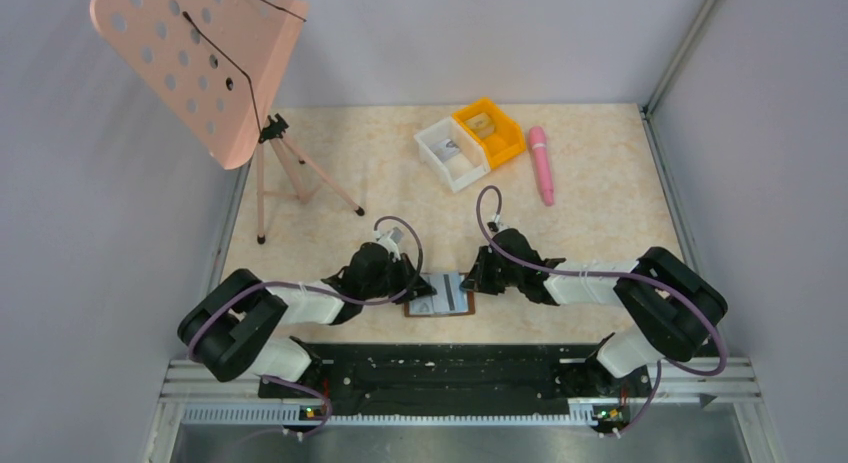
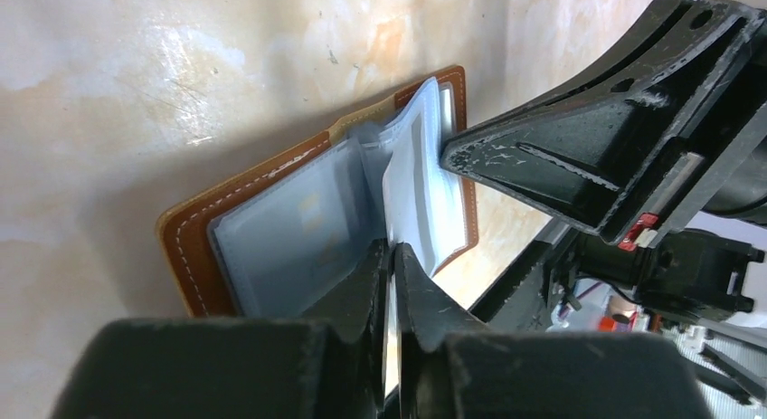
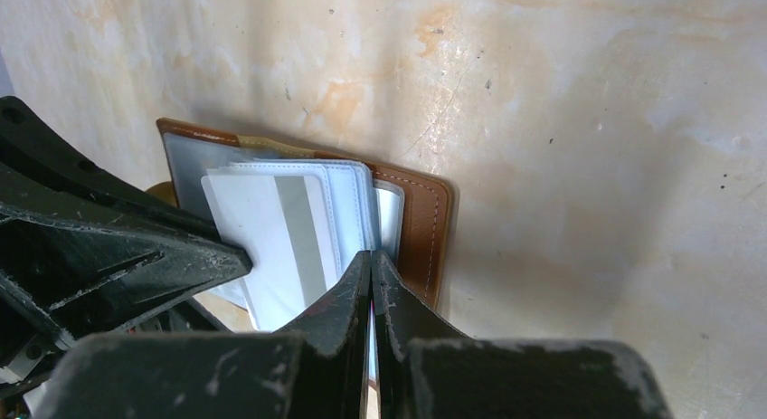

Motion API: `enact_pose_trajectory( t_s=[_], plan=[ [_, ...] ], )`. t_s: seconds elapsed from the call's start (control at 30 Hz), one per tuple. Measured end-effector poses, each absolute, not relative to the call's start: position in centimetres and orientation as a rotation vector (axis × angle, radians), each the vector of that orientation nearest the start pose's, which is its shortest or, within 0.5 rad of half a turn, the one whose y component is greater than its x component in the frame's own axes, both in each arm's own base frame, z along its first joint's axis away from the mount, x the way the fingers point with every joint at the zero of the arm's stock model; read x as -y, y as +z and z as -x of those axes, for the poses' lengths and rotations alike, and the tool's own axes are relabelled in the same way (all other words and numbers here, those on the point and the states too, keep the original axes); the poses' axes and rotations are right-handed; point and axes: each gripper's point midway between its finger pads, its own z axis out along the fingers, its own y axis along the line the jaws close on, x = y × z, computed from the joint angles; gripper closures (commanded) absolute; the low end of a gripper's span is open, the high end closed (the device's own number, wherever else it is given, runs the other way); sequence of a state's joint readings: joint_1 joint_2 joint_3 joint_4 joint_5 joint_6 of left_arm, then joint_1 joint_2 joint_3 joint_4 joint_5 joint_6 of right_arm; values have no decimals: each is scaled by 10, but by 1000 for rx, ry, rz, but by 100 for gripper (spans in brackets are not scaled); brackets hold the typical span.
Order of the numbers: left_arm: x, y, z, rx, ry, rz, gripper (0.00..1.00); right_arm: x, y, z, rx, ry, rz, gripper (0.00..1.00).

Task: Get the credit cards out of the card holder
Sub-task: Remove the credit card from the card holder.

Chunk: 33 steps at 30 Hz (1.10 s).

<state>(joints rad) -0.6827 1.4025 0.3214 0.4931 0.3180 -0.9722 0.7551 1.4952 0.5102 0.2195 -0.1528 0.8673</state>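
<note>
The brown card holder [image 1: 440, 295] lies open on the table near its front edge, between both grippers. Its pale blue-grey pocket leaves [image 2: 298, 229] fan upward. A whitish credit card [image 3: 271, 238] with a grey stripe stands out of the leaves. My left gripper [image 2: 392, 249] is shut on the thin pale edge of this card [image 2: 411, 193]. My right gripper [image 3: 371, 254] is shut on a pocket leaf at the card holder's [image 3: 425, 220] right half. In the top view the left gripper [image 1: 412, 283] and right gripper [image 1: 472, 275] meet over the wallet from either side.
A white bin [image 1: 452, 153] and an orange bin [image 1: 488, 131] sit at the back, with a pink pen-like object [image 1: 541, 163] beside them. A pink perforated stand [image 1: 200, 63] on a tripod [image 1: 290, 178] occupies the back left.
</note>
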Motion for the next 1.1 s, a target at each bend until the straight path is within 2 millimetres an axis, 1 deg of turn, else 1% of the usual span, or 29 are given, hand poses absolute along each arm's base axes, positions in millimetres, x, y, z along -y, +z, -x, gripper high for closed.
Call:
enact_pose_trajectory(
  t_s=[0.03, 0.1, 0.17, 0.43, 0.7, 0.87, 0.9, 1.0, 1.1],
  plan=[
    [271, 39, -195, -2423, -1212, 141, 85, -277, 18, -209, -2540, 918, -59, 100],
    [268, 36, -194, -2435, -1197, 141, 100, -277, 18, -209, -2540, 918, -59, 100],
    [267, 35, -194, -2442, -1195, 144, 100, -277, 18, -209, -2540, 918, -59, 100],
    [268, 43, -194, -2419, -1226, 122, 100, -276, 18, -209, -2540, 918, -59, 100],
    [256, 42, -197, -2433, -1198, 119, 100, -275, 18, -211, -2539, 916, -64, 100],
    [255, 42, -196, -2438, -1208, 95, 100, -274, 18, -211, -2537, 914, -54, 100],
    [255, 43, -195, -2439, -1213, 89, 100, -274, 19, -211, -2537, 914, -48, 98],
    [257, 44, -192, -2444, -1236, 69, 100, -272, 20, -209, -2541, 903, -22, 88],
    [259, 45, -189, -2446, -1260, 46, 100, -265, 24, -204, -2551, 876, 8, 81]
  ],
)
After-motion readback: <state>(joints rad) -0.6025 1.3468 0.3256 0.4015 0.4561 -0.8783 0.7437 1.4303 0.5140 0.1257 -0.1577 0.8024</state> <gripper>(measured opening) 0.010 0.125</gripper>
